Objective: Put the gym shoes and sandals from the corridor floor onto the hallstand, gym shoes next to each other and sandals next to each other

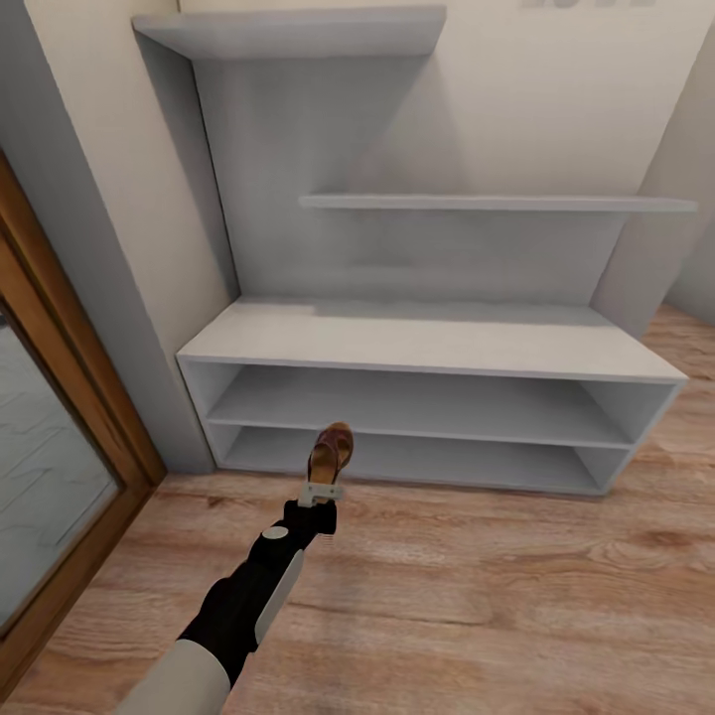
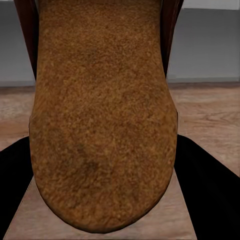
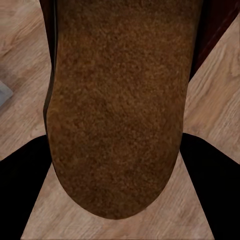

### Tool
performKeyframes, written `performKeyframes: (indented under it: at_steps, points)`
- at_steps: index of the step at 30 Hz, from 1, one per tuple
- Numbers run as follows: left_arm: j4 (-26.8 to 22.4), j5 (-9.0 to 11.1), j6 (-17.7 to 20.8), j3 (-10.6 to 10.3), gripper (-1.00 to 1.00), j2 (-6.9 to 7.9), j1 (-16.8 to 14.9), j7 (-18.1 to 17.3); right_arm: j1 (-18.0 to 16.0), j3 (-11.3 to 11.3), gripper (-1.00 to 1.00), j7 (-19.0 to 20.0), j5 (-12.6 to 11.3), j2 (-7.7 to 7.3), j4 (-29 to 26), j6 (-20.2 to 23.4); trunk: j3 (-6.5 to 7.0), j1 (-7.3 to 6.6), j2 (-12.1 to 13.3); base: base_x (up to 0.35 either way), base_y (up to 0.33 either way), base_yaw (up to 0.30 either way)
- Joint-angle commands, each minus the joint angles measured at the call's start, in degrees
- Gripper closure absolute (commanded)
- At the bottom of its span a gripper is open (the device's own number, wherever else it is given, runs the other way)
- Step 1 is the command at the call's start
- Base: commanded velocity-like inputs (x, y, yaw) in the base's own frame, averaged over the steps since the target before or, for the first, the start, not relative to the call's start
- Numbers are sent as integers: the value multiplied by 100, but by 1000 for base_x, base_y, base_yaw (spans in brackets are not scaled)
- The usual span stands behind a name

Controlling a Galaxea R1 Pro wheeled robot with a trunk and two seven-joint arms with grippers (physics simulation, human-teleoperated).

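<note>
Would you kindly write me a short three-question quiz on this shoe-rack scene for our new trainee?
1. True or false: the left claw holds a sandal in front of the hallstand.
2. What lies in the right claw? A) a gym shoe B) a sandal C) nothing
3. Fill in: under the rack, the corridor floor is made of ____ planks.

Key: 1 true; 2 B; 3 wood.

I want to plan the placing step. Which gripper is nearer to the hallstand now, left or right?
Left. The left gripper holds a sandal just before the hallstand. The right gripper's camera sees another sandal over the corridor floor, so its distance cannot be judged.
</note>
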Motion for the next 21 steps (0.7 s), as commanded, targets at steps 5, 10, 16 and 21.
performKeyframes:
  at_steps: [5, 10, 16, 21]
  points:
    - [-6, 58, 23, -24, 100, 4, -2, 53, -10, -27, 100, 11, -25, 1, -4, 36, -22, 2, -2, 347, 0, 0]
    - [0, 58, 16, -28, 100, 4, -2, 53, -10, -27, 100, 11, -25, 3, -4, 36, -37, 2, -2, 346, 0, 0]
    - [6, 58, 16, -35, 100, 3, -1, 53, -12, -27, 100, 11, -25, 4, -4, 35, -51, 2, -2, 347, -52, 0]
    - [8, 58, 16, -36, 100, 2, 0, 53, -11, -27, 100, 11, -25, 2, -4, 36, -53, 2, -2, 346, -128, 0]
